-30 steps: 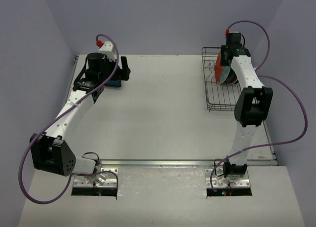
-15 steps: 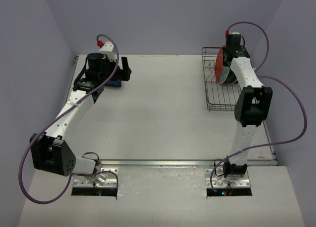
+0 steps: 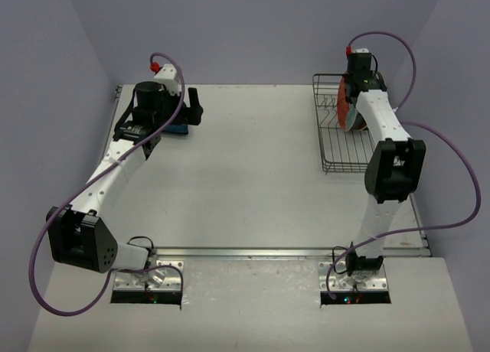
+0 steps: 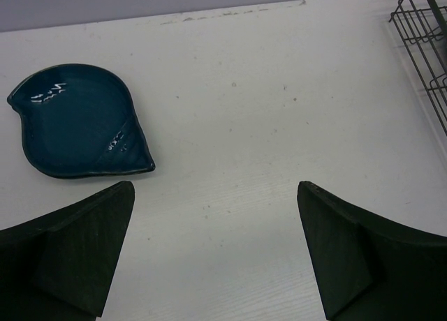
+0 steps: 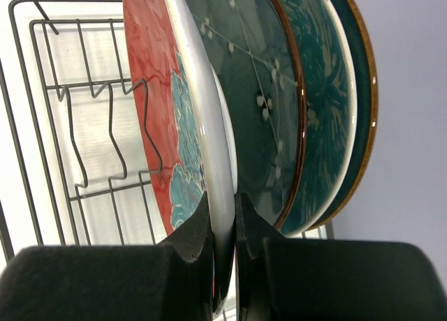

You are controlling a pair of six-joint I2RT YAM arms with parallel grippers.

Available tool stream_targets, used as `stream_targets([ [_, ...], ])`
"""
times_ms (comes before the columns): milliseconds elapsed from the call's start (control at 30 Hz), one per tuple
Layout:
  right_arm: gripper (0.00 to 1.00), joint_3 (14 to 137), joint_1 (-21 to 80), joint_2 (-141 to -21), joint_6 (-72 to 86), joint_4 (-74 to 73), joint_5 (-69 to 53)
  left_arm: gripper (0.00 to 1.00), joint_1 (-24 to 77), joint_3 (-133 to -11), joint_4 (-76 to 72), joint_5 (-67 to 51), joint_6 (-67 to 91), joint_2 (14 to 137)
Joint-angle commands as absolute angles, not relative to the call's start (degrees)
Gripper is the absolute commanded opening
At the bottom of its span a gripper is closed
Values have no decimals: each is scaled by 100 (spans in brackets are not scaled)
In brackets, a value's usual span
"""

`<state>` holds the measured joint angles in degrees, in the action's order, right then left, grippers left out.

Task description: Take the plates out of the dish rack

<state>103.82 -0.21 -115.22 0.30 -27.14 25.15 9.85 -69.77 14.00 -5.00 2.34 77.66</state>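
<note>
You see the dish rack (image 3: 337, 149) at the far right of the table (image 3: 253, 176). The plates (image 5: 279, 91) stand on edge in it, side by side. A lone plate (image 4: 77, 122) lies flat on the far left.

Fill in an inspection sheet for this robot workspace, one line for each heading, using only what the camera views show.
Surface: white table, lightly scuffed and speckled.
Job's things: wire rack at the far right; red plate upright in it, other plates upright behind it; blue dish lying flat on the table at the far left.
Clutter: nothing seen.
Grippers: left tool open and holding nothing, over bare table beside the blue dish; right tool shut on the red plate's rim.
Cables: purple cables loop off both arms, clear of the rack.
Surroundings: plain lavender walls on three sides.
</note>
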Motion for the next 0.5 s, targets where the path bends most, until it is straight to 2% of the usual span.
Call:
stream_targets([
  [0,0,10631,377,-10424,-387,-1526,2856,100,1063,-7295,1204,-422,188,7811],
  [300,0,10580,1150,-10114,-1712,-465,3472,100,1055,-7641,1374,-421,268,8044],
  [467,0,10841,1259,-10007,-1673,-670,3439,100,1055,-7744,1449,-565,317,8095],
])
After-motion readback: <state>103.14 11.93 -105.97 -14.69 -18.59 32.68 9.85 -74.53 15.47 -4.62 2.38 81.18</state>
